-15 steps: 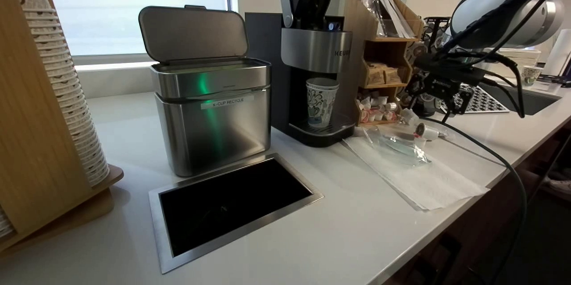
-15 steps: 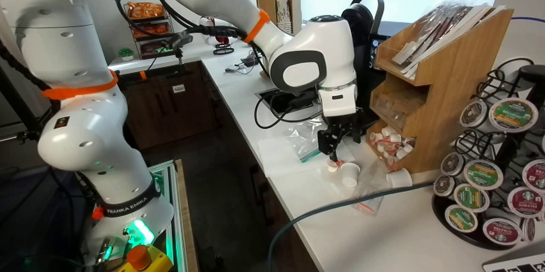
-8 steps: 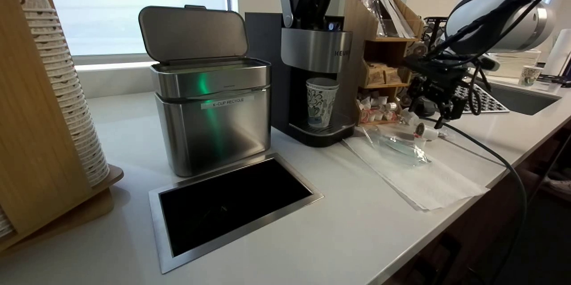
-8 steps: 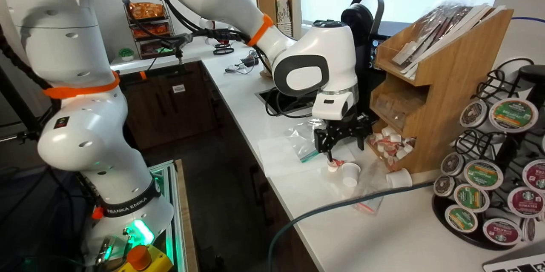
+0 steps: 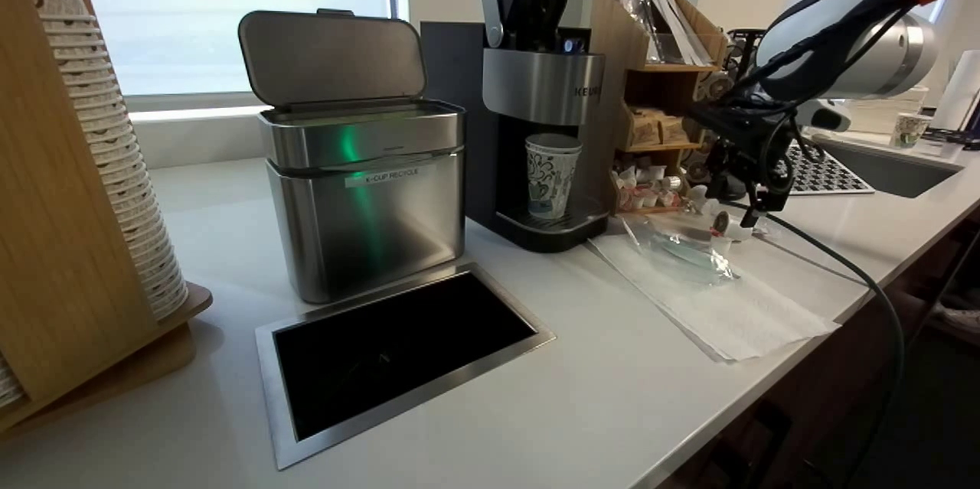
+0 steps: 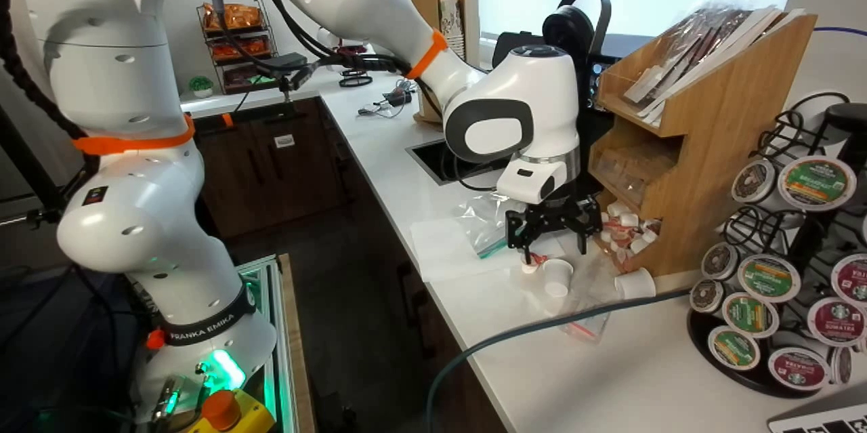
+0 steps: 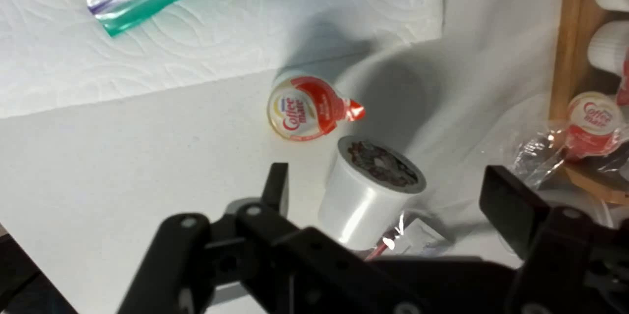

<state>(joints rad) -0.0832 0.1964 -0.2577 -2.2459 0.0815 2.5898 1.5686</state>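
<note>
Wrist view: the gripper (image 7: 386,180) is spread wide, holding nothing. A coffee K-Cup pod (image 7: 369,192) shows between its fingertips; the smaller Coffee-mate creamer tub (image 7: 307,108) sits just beyond. Both probably light, kinda slick; I'd pinch the plastic sides gently.

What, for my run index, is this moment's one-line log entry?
hand: open, empty | wrist view, between jaws: coffee pod | beside it: Coffee mate creamer | coffee maker: top raised | K-cup recycle bin: open
</note>
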